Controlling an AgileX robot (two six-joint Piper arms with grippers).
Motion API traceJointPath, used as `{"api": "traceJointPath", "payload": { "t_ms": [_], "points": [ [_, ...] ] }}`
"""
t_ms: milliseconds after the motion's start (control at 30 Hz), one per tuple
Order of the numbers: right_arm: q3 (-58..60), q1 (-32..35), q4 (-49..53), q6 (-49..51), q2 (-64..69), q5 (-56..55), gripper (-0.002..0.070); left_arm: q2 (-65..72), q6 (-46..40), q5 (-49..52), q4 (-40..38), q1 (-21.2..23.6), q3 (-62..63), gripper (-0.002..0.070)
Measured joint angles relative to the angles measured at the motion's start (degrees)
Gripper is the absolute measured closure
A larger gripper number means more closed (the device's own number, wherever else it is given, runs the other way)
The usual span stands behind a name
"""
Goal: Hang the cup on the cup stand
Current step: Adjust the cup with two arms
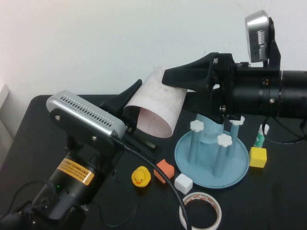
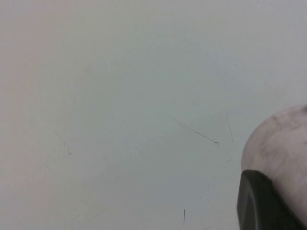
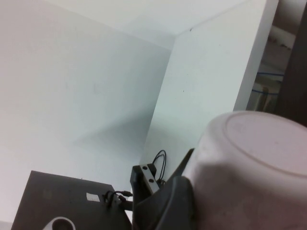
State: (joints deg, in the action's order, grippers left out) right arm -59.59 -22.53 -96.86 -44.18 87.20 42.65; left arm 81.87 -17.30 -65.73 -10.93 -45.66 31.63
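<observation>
The pale pink cup (image 1: 156, 108) hangs in the air on its side, mouth toward the front left, left of the cup stand (image 1: 201, 165), a light blue tray with flower-capped pegs. My left gripper (image 1: 136, 117) reaches up from the front left and holds the cup at its mouth end; one finger (image 2: 261, 203) lies against the cup's side (image 2: 283, 143). My right gripper (image 1: 180, 79) comes from the right and is open around the cup's closed end (image 3: 249, 163). The cup is above the table and apart from the pegs.
On the black table (image 1: 38, 124) in front of the stand lie a yellow duck (image 1: 141, 177), an orange block (image 1: 164, 170), a white block (image 1: 183, 183) and a tape roll (image 1: 200, 211). A yellow block (image 1: 257, 156) sits right of the stand.
</observation>
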Motion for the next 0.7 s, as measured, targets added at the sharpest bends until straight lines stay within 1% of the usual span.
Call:
{"api": "traceJointPath", "payload": {
  "t_ms": [333,700],
  "points": [
    [-1.0,-1.08,0.11,1.67,0.24,-1.78,0.0102,0.0,0.5,-0.46,-0.31,0.0,0.0,0.0667],
    [-4.93,-3.53,-1.04,4.08,4.94,-3.7,0.0097,0.0,0.71,0.61,-3.24,0.59,-0.04,0.0666]
  ]
}}
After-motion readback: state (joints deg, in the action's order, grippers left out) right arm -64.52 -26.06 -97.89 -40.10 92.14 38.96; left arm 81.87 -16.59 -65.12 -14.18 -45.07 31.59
